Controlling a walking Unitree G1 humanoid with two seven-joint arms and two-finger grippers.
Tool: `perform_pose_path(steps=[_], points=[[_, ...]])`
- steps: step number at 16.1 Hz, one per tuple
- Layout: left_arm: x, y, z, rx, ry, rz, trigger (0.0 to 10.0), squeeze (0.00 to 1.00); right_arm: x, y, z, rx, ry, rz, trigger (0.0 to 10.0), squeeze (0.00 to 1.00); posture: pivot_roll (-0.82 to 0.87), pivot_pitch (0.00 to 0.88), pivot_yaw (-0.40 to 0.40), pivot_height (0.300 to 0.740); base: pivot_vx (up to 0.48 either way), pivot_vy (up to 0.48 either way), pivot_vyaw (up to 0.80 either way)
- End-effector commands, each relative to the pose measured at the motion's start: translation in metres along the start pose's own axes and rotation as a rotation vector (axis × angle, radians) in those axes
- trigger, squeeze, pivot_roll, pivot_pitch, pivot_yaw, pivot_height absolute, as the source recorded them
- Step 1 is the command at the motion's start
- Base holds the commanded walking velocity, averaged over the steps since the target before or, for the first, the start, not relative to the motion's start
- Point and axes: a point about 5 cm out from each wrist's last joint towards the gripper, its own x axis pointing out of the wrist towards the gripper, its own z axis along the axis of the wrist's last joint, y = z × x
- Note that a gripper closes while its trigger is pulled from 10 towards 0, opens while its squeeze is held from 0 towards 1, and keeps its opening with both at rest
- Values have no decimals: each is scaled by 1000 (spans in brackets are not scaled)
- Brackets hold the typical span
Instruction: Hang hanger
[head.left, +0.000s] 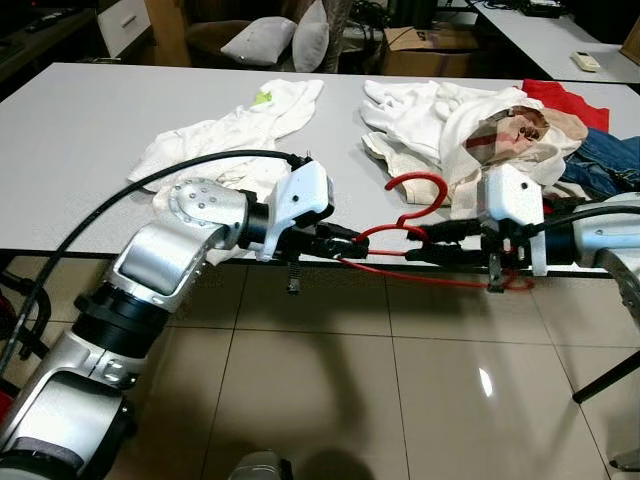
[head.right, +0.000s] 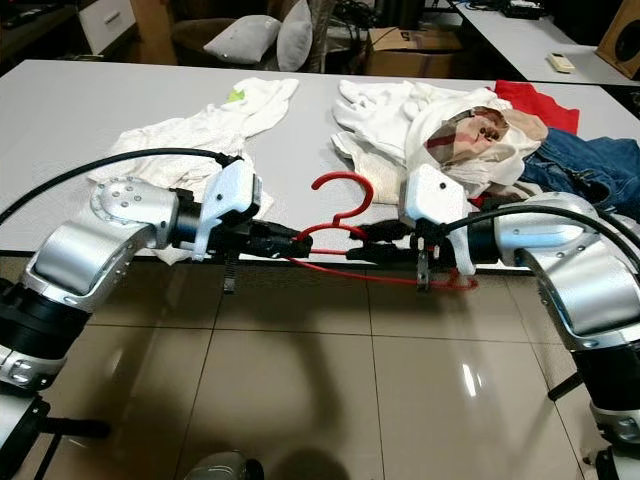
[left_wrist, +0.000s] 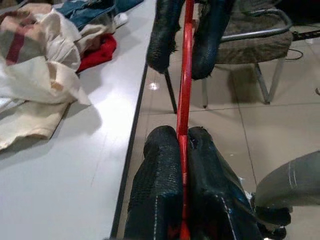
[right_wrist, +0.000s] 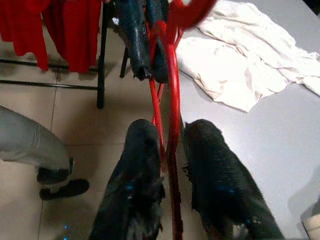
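Down at the front edge of the worktop (head.left: 80, 130), both arms reach in from either side and meet on the red hanger (head.left: 415, 238), held out over the tiled floor (head.left: 350, 400) just off the rim. The left pincer (head.left: 352, 241) is closed tight on the thin red wire, its two black fingers (left_wrist: 165, 190) pressed together with the bar running between them. The right pincer (head.left: 418, 243) faces it from the other side, nearly tip to tip, and has the frame between its fingers (right_wrist: 140, 165) too, though a small gap shows, so that grip looks looser. The hanger is held roughly upright, its long axis running side to side along the worktop edge, from one pincer across to the other, with the hook curling up. This reads as the carry stage: hanger secured, nothing hung yet. The next move likely calls for one pincer to let go and the hook to be carried toward a rail. Beyond lie white garments (head.left: 240, 125), a patterned cloth (head.left: 510, 130), a red piece (head.left: 570, 100) and jeans (head.left: 610, 160), then cushions (head.left: 280, 40) at the back.
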Motion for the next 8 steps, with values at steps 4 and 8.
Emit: perform_pose_path(steps=[4,8], points=[[-6,2,7,40,1,-29,0,0,-9,-1,5,-27,-29,13,10000,702,57,0,-2,740,0,0,0],[-5,1,5,47,8,-32,0,0,-8,-4,5,-33,-26,18,10000,0,53,0,-8,740,0,0,0]])
